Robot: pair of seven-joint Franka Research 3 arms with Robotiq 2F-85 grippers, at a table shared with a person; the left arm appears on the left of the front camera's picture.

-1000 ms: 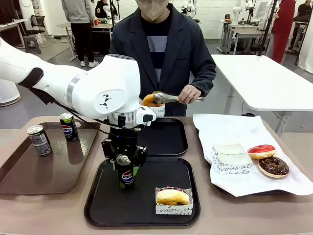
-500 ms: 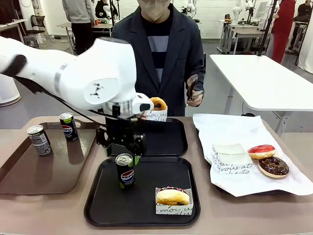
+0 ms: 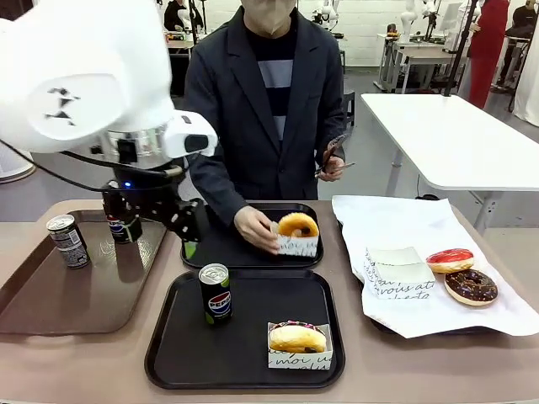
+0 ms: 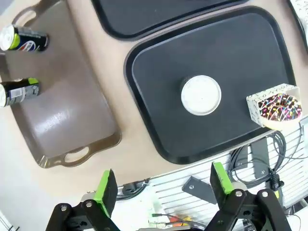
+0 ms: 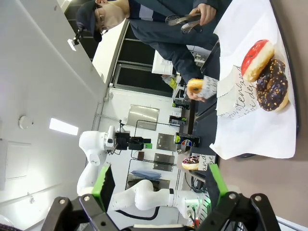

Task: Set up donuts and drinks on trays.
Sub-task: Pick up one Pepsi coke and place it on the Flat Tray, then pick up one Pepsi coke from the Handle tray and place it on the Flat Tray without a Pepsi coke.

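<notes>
A: Looking from the front, what stands nearest?

B: The near black tray [image 3: 253,370] on the desk [image 3: 375,370]. A Pepsi can [image 3: 215,295] stands upright on its left part. A sleeved donut [image 3: 296,338] lies at its front right corner, apart from the can.

A: Does the left wrist view add something?

B: Yes. From above it shows the silver top of the can and chocolate icing with coloured sprinkles, while from the front this donut looks golden with only a strip of icing along its top. There the left fingers [image 4: 106,186] are spread wide, with nothing between them.

A: And farther back?

B: At the left, a brown tray [image 3: 50,320] carries two more cans [image 3: 67,241] in its far half. Beside it is the far black tray [image 3: 219,252]. There a person's hand [image 3: 255,229] holds a second sleeved donut [image 3: 298,225] at the tray's right part; I cannot tell if it rests on the tray. The other hand [image 3: 335,168] holds metal tongs [image 3: 328,150], raised before the chest.

A: What about the right side?

B: A white paper [image 3: 404,219] carries an empty sleeve [image 3: 396,271], a red donut [image 3: 449,259] and a chocolate donut [image 3: 470,286]. The right wrist view shows these two donuts touching. The right fingers [image 5: 103,182] are also wide and empty.
</notes>
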